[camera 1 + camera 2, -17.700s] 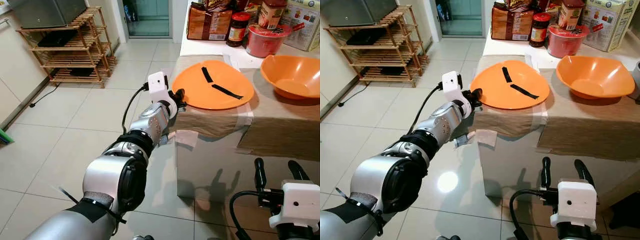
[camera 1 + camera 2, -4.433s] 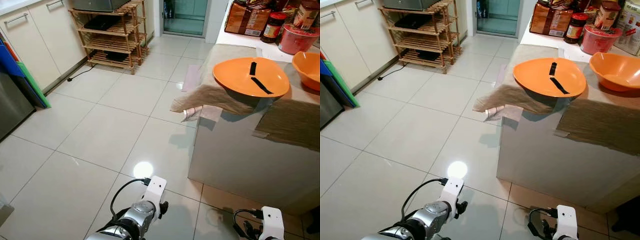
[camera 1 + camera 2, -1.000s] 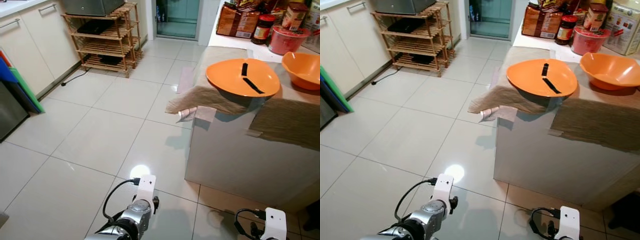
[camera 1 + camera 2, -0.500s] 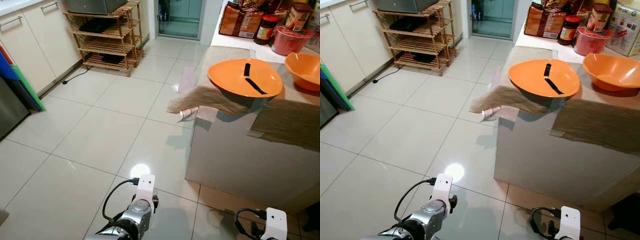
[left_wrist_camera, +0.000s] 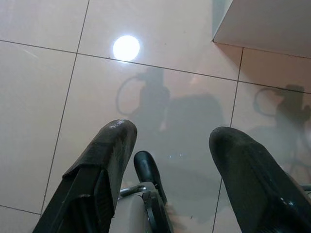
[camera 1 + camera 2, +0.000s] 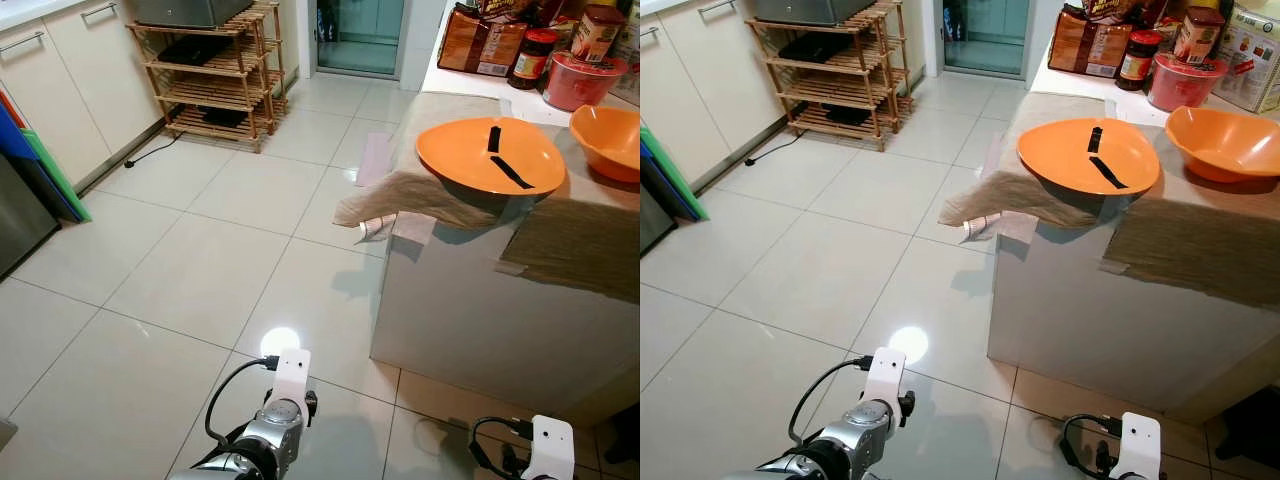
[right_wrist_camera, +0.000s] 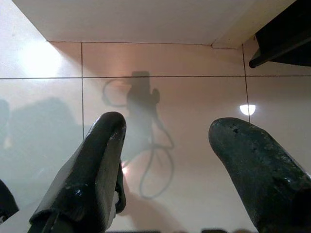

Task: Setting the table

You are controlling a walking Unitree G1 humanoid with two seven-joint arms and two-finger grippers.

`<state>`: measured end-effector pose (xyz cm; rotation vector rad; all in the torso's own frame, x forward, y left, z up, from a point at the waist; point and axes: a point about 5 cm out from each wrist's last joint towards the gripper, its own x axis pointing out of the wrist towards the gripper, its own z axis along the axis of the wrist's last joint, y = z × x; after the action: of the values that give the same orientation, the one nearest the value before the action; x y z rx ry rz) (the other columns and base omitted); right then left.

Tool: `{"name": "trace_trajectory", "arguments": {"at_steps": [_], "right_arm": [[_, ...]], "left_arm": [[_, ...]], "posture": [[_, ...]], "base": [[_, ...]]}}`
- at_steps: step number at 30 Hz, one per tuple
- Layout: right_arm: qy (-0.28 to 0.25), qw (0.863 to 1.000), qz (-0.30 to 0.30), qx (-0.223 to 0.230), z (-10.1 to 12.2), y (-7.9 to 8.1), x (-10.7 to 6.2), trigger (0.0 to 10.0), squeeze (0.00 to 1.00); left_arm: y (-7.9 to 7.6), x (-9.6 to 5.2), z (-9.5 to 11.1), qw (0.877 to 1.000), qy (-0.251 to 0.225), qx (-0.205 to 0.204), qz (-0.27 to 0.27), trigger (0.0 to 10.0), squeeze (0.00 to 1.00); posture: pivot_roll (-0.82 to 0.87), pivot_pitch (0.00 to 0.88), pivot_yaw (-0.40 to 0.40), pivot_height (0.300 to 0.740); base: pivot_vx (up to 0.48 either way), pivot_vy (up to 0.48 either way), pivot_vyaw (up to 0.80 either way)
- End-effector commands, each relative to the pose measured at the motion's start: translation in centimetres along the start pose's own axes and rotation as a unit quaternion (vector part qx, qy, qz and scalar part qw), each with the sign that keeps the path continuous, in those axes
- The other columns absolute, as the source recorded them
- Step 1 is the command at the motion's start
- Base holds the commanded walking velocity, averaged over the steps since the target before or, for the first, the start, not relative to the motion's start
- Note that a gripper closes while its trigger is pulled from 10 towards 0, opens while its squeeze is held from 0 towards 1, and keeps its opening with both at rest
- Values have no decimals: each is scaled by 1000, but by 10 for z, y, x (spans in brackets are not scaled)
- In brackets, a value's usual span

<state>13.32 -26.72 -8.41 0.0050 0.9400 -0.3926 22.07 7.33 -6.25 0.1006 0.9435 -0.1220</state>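
Note:
An orange plate (image 6: 490, 155) with two strips of black tape lies on the near left corner of the counter, on a beige cloth (image 6: 420, 195) that hangs over the edge. An orange bowl (image 6: 608, 140) sits to its right. Both arms hang below the counter top. My left gripper (image 5: 172, 141) is open, pointing at the floor tiles with nothing between its fingers. My right gripper (image 7: 167, 131) is open too, over the floor near the counter base.
The counter (image 6: 490, 320) stands ahead on the right, with jars, a red tub (image 6: 580, 78) and packets at its back. A wooden shelf rack (image 6: 205, 75) stands at the far left wall. White cabinets (image 6: 50, 80) line the left. Tiled floor spreads wide between.
Over the last second the view has barely shifted. Both arms hang as before. Long before, the left gripper was up at the plate's edge; now it hangs low.

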Motion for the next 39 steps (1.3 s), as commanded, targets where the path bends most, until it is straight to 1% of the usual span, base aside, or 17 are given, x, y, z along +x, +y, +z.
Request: {"name": "trace_trajectory", "arguments": {"at_steps": [1, 2, 4, 5, 8, 15, 17, 19, 22, 29, 32, 33, 34, 36, 37, 38, 39], "right_arm": [[0, 1000, 4, 3, 0, 0, 0, 10000, 0], [0, 1000, 7, 1, 0, 0, 0, 10000, 0], [-1, 1000, 11, -2, 1, 0, 0, 10000, 0], [-2, 1000, 18, -10, 1, 1, 0, 10000, 0], [-6, 999, 29, -16, 3, 1, 0, 10000, 0], [-14, 998, 48, -28, 5, 3, 0, 10000, 0], [-44, 997, 58, -31, 35, 9, 7, 10000, 0], [-58, 995, 67, -35, 51, 13, 9, 10000, 0], [-61, 995, 77, -34, 55, 18, 10, 10000, 0], [-69, 993, 81, -42, 61, 24, 10, 10000, 0], [-101, 990, 91, -24, 74, 27, 10, 10000, 0], [-129, 987, 98, -14, 85, 30, 9, 10000, 0], [-140, 985, 101, -10, 89, 31, 9, 10000, 0], [-163, 981, 103, -4, 97, 32, 7, 10000, 0], [-175, 979, 105, -1, 101, 33, 7, 10000, 0], [-175, 979, 105, -1, 101, 33, 7, 10000, 0], [-195, 975, 103, -1, 108, 33, 5, 10000, 0]], "left_arm": [[-1, 0, -1, 1000, 2, -5, -7, 10000, 0], [-2, 0, -1, 1000, 4, -13, -13, 10000, 0], [-3, 0, -2, 1000, 6, -16, -21, 10000, 0], [-4, 0, -1, 999, 4, -6, -35, 10000, 0], [-6, 0, 1, 998, -2, 5, -55, 10000, 0], [-9, -1, 3, 996, -8, 32, -89, 10000, 0], [-10, -1, 3, 994, -8, 40, -100, 10000, 0], [-11, -1, 4, 993, -10, 44, -109, 10000, 0], [-11, -1, 4, 993, -12, 34, -112, 10000, 0], [-9, -1, 5, 993, -18, 42, -105, 10000, 0], [-10, -1, 8, 992, -42, 23, -115, 10000, 0], [1, -1, 33, 989, -84, 9, -122, 10000, 0], [9, -1, 51, 986, -110, 0, -124, 10000, 0], [18, -3, 76, 981, -151, -13, -123, 10000, 0], [19, -4, 84, 979, -165, -22, -120, 10000, 0], [19, -4, 84, 979, -165, -22, -120, 10000, 0], [20, -7, 98, 974, -191, -34, -116, 10000, 0]], "posture": [[-117, 0, 25, 740], [-117, 0, 25, 740], [-115, 0, 21, 740], [-118, 0, 21, 740], [-118, 0, 19, 740], [-117, 0, 25, 740], [-115, 0, 26, 740], [-114, 0, 26, 740], [-111, 0, 26, 740], [-104, 0, 27, 740], [-101, 0, 26, 740], [-99, 0, 25, 740], [-100, 0, 25, 740], [-98, 0, 23, 740], [-96, 0, 23, 740], [-96, 0, 23, 740], [-92, 0, 21, 740]], "base": [[0, 0, 0], [0, 0, 0], [0, 0, 0], [0, 0, 0], [0, 0, 0], [0, 0, 0], [0, 0, 0], [0, 0, 0], [0, 0, 0], [0, 0, 0], [0, 0, 0], [0, 0, 0], [0, 0, 0], [0, 0, 0], [0, 0, 0], [0, 0, 0], [0, 0, 0]]}}
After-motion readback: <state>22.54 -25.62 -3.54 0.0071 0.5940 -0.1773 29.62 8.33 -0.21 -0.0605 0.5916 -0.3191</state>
